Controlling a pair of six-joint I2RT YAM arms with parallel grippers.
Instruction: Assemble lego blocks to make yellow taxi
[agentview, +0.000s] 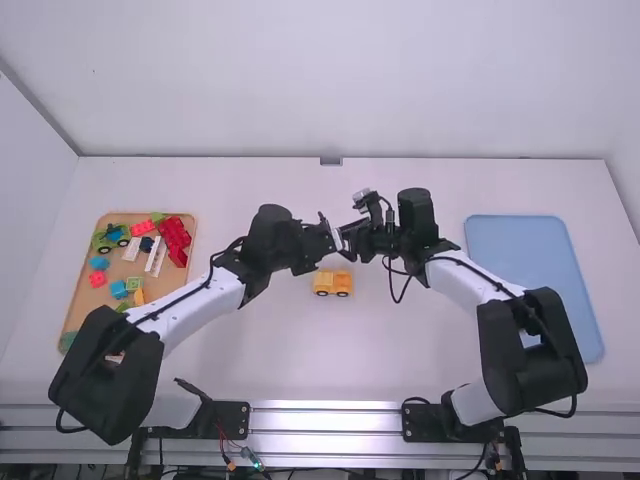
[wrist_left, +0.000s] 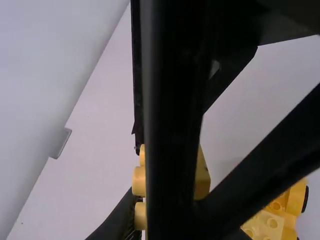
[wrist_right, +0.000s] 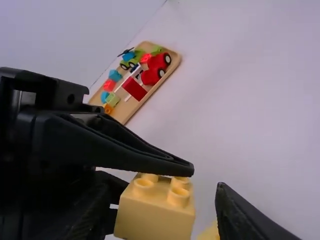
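- Noted left gripper (agentview: 333, 238) closed on block (wrist_right: 155, 217), above table (agentview: 240, 350), studs exposed in right wrist view.
- Noted right gripper (wrist_right: 165, 195) open, fingers astride same block, with a gap beside it on the finger side away from tray (wrist_right: 150, 98).
- Found base (agentview: 333, 283) on its wheels, roughly midway between left and right edges of table, clear of both grippers; block not yet fitted.
- Judged step in hand: handover or regrip ahead of fitting block to base.
- Recommended: centre right fingers on plain side walls, below studs, before closing. Close slowly and evenly to avoid twisting block.
- Hold left grip firm until right grip bears on both walls; only then open left, and back out straight along its own fingers.
- Caution: crossed fingers liable to snag; early release likely to drop block onto base or table.
- After transfer, advised levelling block studs up, lining up over base studs, and pressing straight down.
- Expect base to roll on its wheels; steady with free gripper during pressing.
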